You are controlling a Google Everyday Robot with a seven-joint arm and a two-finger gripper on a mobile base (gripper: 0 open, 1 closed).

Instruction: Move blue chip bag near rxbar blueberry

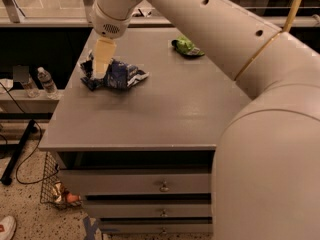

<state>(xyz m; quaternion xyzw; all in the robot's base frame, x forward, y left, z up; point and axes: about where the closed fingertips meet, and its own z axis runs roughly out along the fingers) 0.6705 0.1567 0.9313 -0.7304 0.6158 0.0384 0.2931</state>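
Note:
The blue chip bag (121, 74), crinkled navy foil with white lettering, lies on the grey table (150, 114) near its left edge. My gripper (102, 59) hangs from the arm right over the bag's left end, its pale tip down at the bag. A flat dark blue piece (91, 82) shows at the bag's left side, touching it. It may be the rxbar blueberry, but I cannot tell it apart from the bag.
A bright green bag (187, 47) lies at the table's far right. My large pale arm (235, 59) fills the right side of the view. Drawers (162, 186) are below the tabletop. Water bottles (47, 82) stand on a low shelf at the left.

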